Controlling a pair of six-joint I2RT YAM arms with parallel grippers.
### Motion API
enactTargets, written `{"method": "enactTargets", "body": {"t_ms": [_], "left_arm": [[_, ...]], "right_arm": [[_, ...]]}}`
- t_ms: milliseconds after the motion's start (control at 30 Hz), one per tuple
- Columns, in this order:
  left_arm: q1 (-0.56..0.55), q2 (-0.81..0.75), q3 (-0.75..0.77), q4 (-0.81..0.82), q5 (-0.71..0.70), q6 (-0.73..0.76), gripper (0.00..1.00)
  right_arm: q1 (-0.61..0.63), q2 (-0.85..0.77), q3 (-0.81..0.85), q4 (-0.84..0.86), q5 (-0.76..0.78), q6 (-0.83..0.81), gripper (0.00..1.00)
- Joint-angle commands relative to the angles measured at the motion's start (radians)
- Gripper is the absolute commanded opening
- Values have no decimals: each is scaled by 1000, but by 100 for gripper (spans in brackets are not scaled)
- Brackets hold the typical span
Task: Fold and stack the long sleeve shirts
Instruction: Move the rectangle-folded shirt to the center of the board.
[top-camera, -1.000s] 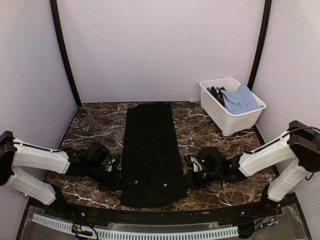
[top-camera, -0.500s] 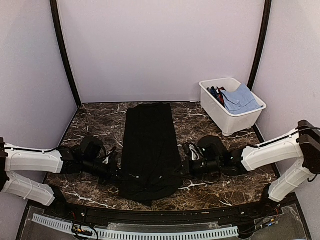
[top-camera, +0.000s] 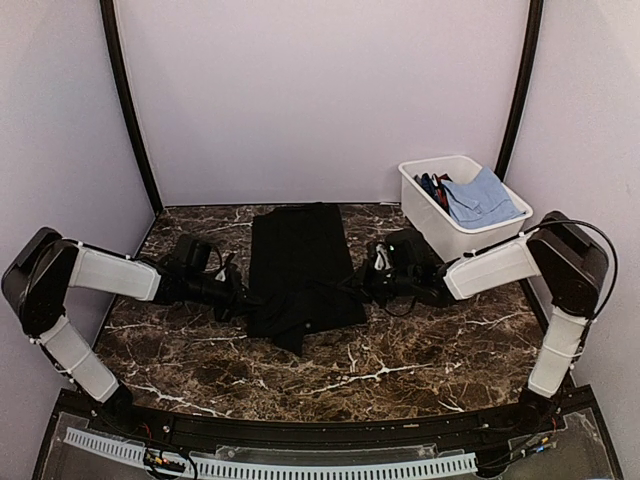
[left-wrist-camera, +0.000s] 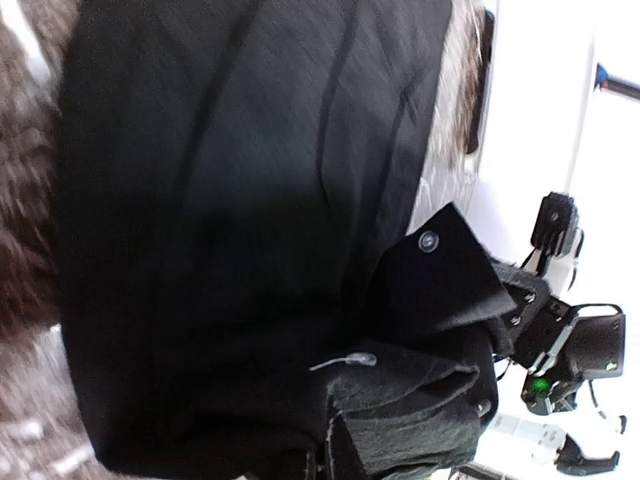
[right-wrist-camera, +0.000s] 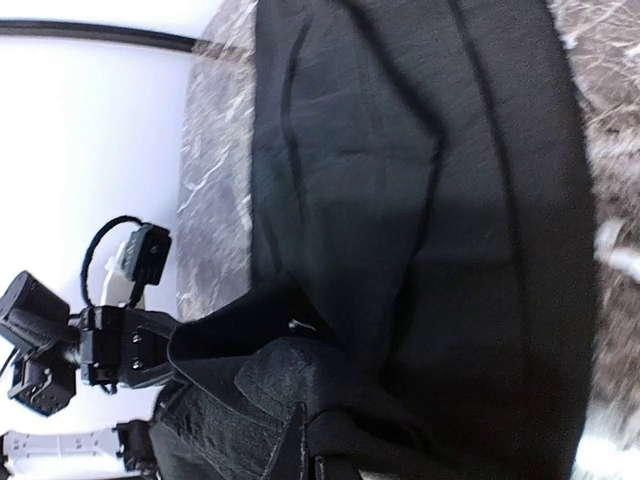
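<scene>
Holds the black shirt (top-camera: 300, 265) by its near hem, with the left gripper (top-camera: 238, 298) clenched on the cloth at the shirt's 9 o'clock edge and the right gripper (top-camera: 364, 284) clenched on it at 3 o'clock.

Differs plainly from a second ago. Then, a long strip stretched from 12 o'clock down to the 6 o'clock edge of the table (top-camera: 420, 360), with both grippers low at the hem corners. Now, hem lifted and carried toward 12 o'clock over the shirt's own body, leaving roughly two thirds of the former length.

Reads as the lengthwise fold under way, not finished: hem bunched and sagging to a point at 6 o'clock between the grippers, not yet laid flat. Shows, in the left wrist view, a doubled flap bearing a white button (left-wrist-camera: 430, 240). Stacking still ahead.

Leaves the white bin (top-camera: 470, 245) at 2 o'clock, just beyond the right gripper and apart from the shirt. Contains a light blue cloth (top-camera: 482, 197) heaped toward the 3 o'clock side and darker items (top-camera: 432, 185) with a touch of red at the 9 o'clock end, too small to say what kind.
</scene>
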Motion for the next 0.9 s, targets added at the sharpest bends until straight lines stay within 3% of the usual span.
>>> {"method": "enactTargets", "body": {"t_ms": [0, 200, 367, 867], "left_arm": [[57, 131, 39, 132, 18, -38, 0], [66, 279, 57, 211, 27, -32, 0], [66, 269, -10, 212, 22, -19, 0], [-57, -107, -295, 112, -71, -56, 1]], "right_arm": [[-38, 131, 74, 41, -22, -13, 0], [-50, 253, 117, 46, -61, -10, 0], [-46, 239, 49, 83, -67, 9, 0], [95, 18, -221, 121, -14, 34, 0]]}}
